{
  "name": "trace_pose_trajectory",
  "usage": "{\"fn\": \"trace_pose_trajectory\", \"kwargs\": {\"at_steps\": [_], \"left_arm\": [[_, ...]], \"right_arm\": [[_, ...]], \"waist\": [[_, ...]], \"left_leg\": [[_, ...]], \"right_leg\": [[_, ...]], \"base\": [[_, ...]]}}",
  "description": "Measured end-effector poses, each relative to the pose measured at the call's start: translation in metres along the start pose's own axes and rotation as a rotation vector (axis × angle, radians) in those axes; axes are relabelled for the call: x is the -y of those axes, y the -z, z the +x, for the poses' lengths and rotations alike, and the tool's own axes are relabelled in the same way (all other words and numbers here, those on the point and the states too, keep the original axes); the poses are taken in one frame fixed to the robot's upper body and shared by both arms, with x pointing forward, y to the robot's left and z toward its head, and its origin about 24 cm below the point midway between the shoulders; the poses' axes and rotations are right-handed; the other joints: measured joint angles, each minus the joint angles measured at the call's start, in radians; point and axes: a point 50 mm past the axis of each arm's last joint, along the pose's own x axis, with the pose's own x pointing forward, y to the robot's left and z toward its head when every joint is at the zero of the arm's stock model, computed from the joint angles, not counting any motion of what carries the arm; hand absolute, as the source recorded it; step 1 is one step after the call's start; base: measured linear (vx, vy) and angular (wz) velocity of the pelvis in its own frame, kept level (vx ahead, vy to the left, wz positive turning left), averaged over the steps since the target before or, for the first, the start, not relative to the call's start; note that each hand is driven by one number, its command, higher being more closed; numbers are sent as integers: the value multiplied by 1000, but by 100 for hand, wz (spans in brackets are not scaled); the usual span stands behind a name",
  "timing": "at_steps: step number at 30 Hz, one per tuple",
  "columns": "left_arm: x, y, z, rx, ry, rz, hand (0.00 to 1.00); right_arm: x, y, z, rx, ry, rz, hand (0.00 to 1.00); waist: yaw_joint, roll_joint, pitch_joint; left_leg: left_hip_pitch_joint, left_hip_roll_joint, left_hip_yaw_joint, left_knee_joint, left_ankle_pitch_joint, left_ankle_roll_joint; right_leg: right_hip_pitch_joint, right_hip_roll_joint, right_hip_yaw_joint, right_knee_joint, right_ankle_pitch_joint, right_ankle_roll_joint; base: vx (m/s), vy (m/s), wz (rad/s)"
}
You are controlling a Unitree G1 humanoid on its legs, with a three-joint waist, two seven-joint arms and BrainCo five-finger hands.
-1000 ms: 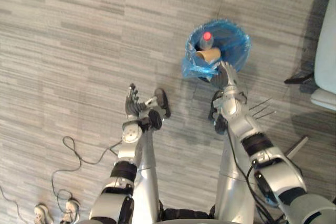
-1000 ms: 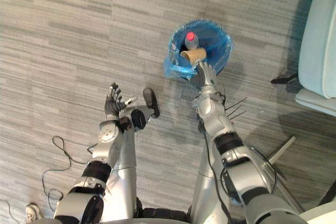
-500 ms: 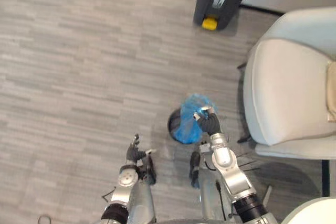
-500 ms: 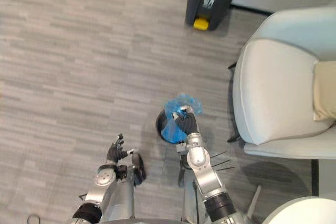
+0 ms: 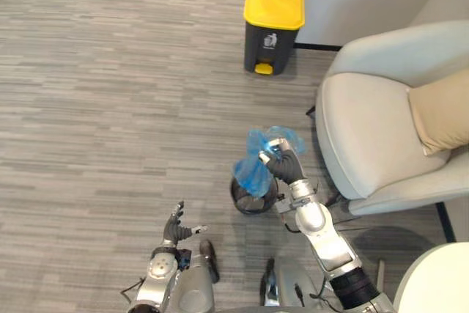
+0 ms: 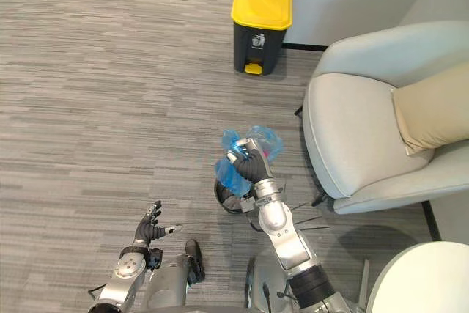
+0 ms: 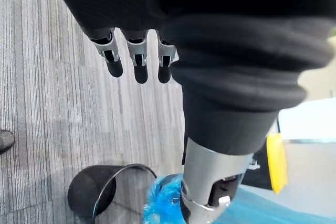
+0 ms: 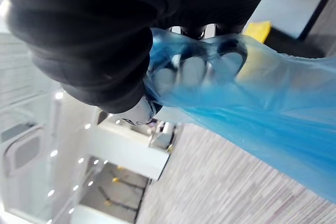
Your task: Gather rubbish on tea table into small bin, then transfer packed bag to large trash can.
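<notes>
Bright even light; soft shadow beneath armchair [image 5: 366,130]

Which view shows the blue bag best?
Either eye view: whole blue bag, gripped by the right hand above the small bin. Right wrist view: stretched plastic, close up. Left wrist view: a blue corner.

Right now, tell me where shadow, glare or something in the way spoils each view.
Left eye view: even light, no glare, a dark shadow on the floor beside the armchair. Left wrist view: the left hand's dark cover blocks much of the frame, the small bin beyond it. Right wrist view: the see-through blue bag veils the right hand gripping it; bright lights dot the background.
</notes>
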Motion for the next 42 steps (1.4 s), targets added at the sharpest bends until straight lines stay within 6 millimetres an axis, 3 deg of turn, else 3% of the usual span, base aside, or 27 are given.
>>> {"fn": "trace_pose_trajectory", "kwargs": {"at_steps": [2,4,5,6,7,8,10,12,13,14,17,20,24,27,33,34,38,42], "left_arm": [[6,-4,1,16,11,-20,0],[8,-13,0,55,23,-19,0],[10,-22,0,95,36,-15,0],[13,-32,3,139,51,-14,0],[16,-40,2,180,68,-14,0],[17,-47,2,214,73,-17,0],[18,-59,1,275,78,-20,0],[24,-71,0,333,105,-17,0],[31,-81,2,381,140,7,0],[36,-91,4,420,173,48,0],[46,-107,8,496,225,140,0],[55,-119,9,550,263,195,0],[65,-123,8,581,309,249,0],[77,-131,8,615,327,249,0],[72,-135,19,622,202,294,0],[68,-135,21,624,164,309,100],[61,-139,24,635,76,349,100],[57,-142,26,629,38,353,100]], "right_arm": [[10,-3,12,38,-1,-48,100],[15,2,14,21,2,-68,100],[19,3,14,16,14,-75,100],[23,3,15,16,24,-81,100],[28,2,18,27,30,-92,100],[30,-1,21,40,36,-88,100],[32,-5,26,58,36,-73,100],[34,-8,29,73,37,-71,100],[35,-11,33,85,43,-57,100],[34,-12,33,85,48,-39,100],[24,-16,34,96,20,-1,100],[5,-26,37,130,-51,46,100],[-26,-55,43,237,-179,110,100],[-48,-78,35,326,-292,147,100],[-71,-84,25,330,-425,222,100],[-77,-87,23,328,-461,234,100],[-87,-95,28,336,-532,256,100],[-102,-107,26,368,-609,281,100]], "waist": [[-6,43,23],[-2,44,23],[-4,40,22],[-4,36,23],[-5,35,24],[-12,36,23],[-12,46,17],[-21,55,12],[-37,60,7],[-38,45,0],[-36,35,-7],[-46,16,-23],[-58,-21,-46],[-60,-35,-71],[-57,-40,-88],[-57,-40,-88],[-32,-45,-94],[-26,-50,-113]], "left_leg": [[-34,29,-31,-56,80,-11],[-21,36,-61,-140,172,-75],[-19,23,-89,-175,221,-149],[-27,19,-104,-126,200,-127],[-30,11,-99,1,111,-36],[-16,10,-100,97,24,-24],[39,23,-110,155,-84,-31],[105,19,-117,83,-128,-55],[141,5,-120,-28,-125,-81],[137,-14,-116,-63,-94,-73],[134,-43,-99,-93,-69,-47],[141,-67,-95,-111,-59,-32],[181,-78,-70,-138,-54,-27],[204,-83,-61,-158,-53,-28],[240,-83,-58,-169,-52,-28],[247,-83,-57,-170,-52,-28],[252,-81,-48,-171,-52,-29],[261,-79,-50,-172,-52,-29]], "right_leg": [[-27,41,-25,-45,54,-34],[-32,55,-53,-61,86,-59],[-30,48,-76,-77,100,-75],[-30,31,-94,-85,112,-87],[-31,12,-99,-96,127,-94],[-31,2,-92,-119,147,-94],[-30,5,-84,-173,190,-76],[-30,9,-88,-219,230,-56],[-37,7,-99,-249,258,-38],[-46,-1,-95,-280,300,-29],[-14,-11,-91,-395,398,-21],[12,-24,-87,-460,444,-7],[38,-25,-57,-493,468,-5],[49,-25,-46,-497,471,-4],[85,-21,-40,-515,475,-4],[93,-20,-40,-517,475,-3],[99,-14,-31,-532,487,-8],[116,-10,-33,-549,490,-8]], "base": [[-312,-132,9],[-324,-154,28],[-229,-91,47],[-264,-82,53],[-263,-46,40],[-257,-25,19],[-222,53,-2],[-180,131,11],[-161,189,24],[-145,196,19],[-78,157,-4],[-57,148,-1],[-14,59,-17],[-2,38,-13],[2,11,-3],[-5,16,-4],[-7,12,-7],[0,1,-1]]}}
